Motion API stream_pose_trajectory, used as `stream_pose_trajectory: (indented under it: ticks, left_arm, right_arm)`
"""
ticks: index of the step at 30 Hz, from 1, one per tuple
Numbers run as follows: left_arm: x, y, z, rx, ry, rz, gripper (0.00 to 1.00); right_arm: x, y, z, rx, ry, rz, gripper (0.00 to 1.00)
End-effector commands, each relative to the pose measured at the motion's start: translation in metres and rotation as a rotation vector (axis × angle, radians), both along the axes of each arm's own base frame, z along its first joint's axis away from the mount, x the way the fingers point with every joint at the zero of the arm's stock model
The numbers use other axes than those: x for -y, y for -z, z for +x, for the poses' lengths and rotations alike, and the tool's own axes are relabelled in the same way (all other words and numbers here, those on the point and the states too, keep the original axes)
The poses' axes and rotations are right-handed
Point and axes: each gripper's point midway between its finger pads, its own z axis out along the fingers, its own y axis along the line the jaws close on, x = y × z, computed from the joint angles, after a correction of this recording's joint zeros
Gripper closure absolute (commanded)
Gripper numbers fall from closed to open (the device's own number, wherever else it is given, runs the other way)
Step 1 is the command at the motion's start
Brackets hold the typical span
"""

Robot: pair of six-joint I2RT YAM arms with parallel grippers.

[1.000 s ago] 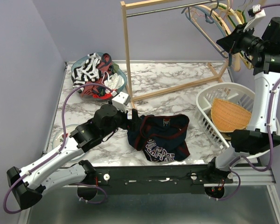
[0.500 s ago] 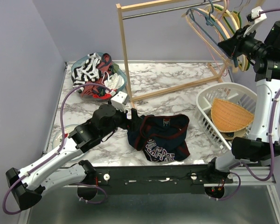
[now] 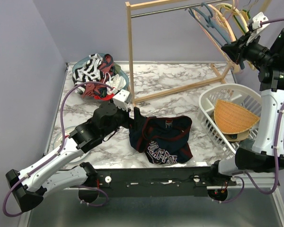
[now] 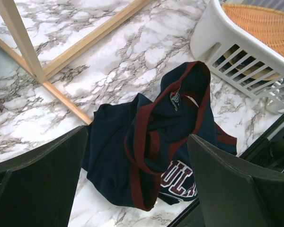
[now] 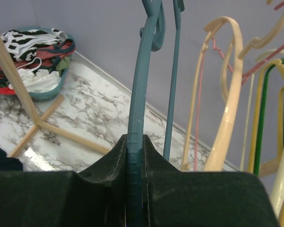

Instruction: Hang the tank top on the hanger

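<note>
The tank top (image 3: 163, 137), navy with maroon trim and white letters, lies crumpled on the marble table near the front edge. It also shows in the left wrist view (image 4: 113, 142). My left gripper (image 3: 135, 118) is open, just left of the jersey and well above it, with its jaws wide apart (image 4: 137, 132). My right gripper (image 3: 229, 47) is raised at the rack and shut on the grey-blue hanger (image 3: 213, 23). The right wrist view shows the hanger's bar (image 5: 139, 85) clamped between the jaws (image 5: 135, 142), with its hook up by the rail.
A wooden clothes rack (image 3: 130, 52) stands at the back, with beige, pink and green hangers (image 3: 234, 14) on its rail. A white basket (image 3: 206, 106) with a wicker piece is at right. A teal basket (image 3: 124, 81) of striped and red clothes is at back left.
My right gripper has shifted slightly toward the front with the hanger. The rack leaned left and swung back, and the hangers swayed. The left arm has barely moved.
</note>
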Motion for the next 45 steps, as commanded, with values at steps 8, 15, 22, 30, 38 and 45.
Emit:
stream_pose_trajectory:
  ticks: [8,15,22,30,38,45]
  left_arm:
    - [0.002,-0.034,-0.004,0.196,0.174,0.132,0.01]
    - [0.004,-0.056,-0.02,0.455,0.37,0.217,0.02]
    - [-0.002,-0.063,-0.032,0.683,0.483,0.322,0.01]
    - [0.012,-0.063,-0.043,0.734,0.618,0.334,0.01]
    - [0.027,-0.063,-0.029,0.708,0.655,0.379,0.01]
    - [0.045,-0.04,-0.029,0.607,0.8,0.44,0.23]
  right_arm:
    - [-0.043,0.037,-0.085,-0.039,-0.236,0.0,0.99]
    - [-0.055,0.096,-0.148,-0.124,-0.305,-0.069,1.0]
    - [-0.07,0.163,-0.22,-0.167,-0.454,-0.173,0.99]
    - [-0.091,0.183,-0.261,-0.154,-0.619,-0.122,1.0]
    - [-0.106,0.205,-0.278,-0.19,-0.759,-0.115,0.99]
    - [-0.112,0.208,-0.284,-0.199,-0.808,-0.094,0.99]
